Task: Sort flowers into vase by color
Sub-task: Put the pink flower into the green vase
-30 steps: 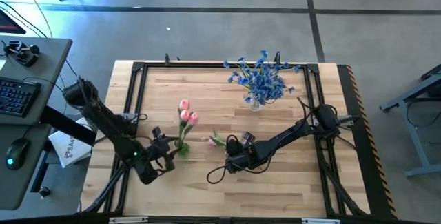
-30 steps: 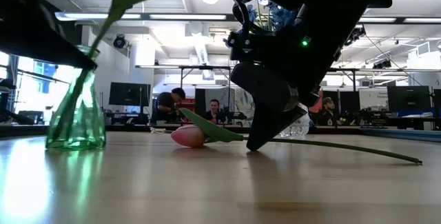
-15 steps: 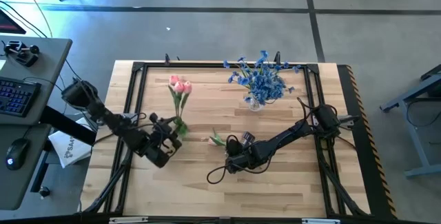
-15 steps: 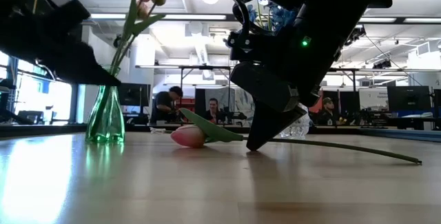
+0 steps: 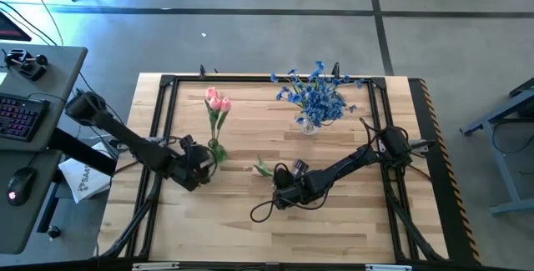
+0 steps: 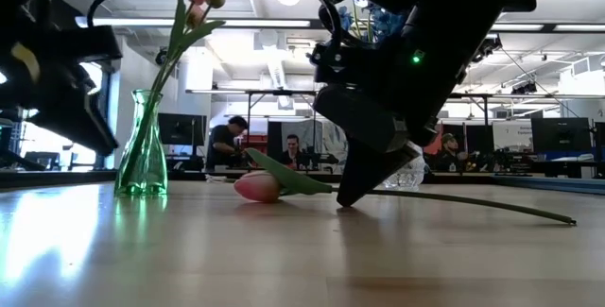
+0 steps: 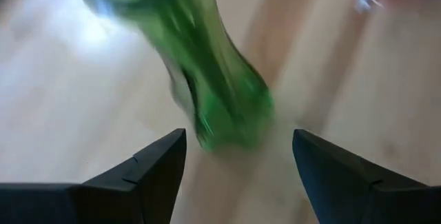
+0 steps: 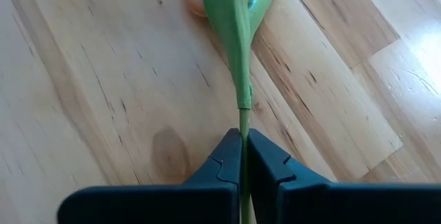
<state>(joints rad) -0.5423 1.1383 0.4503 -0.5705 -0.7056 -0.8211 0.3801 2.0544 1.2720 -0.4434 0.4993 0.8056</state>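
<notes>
A green glass vase (image 5: 216, 148) stands upright on its base (image 6: 142, 188) with two pink tulips (image 5: 219, 102) in it. My left gripper (image 7: 238, 160) is open just on the vase's left-near side, and the vase (image 7: 224, 103) shows beyond its fingertips, apart from them. A clear vase (image 5: 309, 126) of blue flowers (image 5: 314, 96) stands toward the far edge. One more pink tulip (image 6: 257, 187) lies on the table, with my right gripper (image 5: 280, 189) shut on its stem. My right gripper pinches the lying tulip's thin green stem (image 8: 242, 124) between its two fingers, just behind the long leaf (image 8: 234, 24). It comes down from above at a slant. The bud (image 6: 257, 187) and the stem's free end (image 6: 558, 218) rest on the table.
A black frame (image 5: 167, 83) runs around the wooden tabletop. Bare wood lies along the near edge and between the two vases. A desk with a keyboard (image 5: 17, 117) and a mouse stands off the table's left. People sit in the room behind (image 6: 227, 142).
My left gripper carried the tilted green vase with its tulips toward the far edge, stood it upright on the table and then let go of it. The right gripper and the lying tulip have kept still.
</notes>
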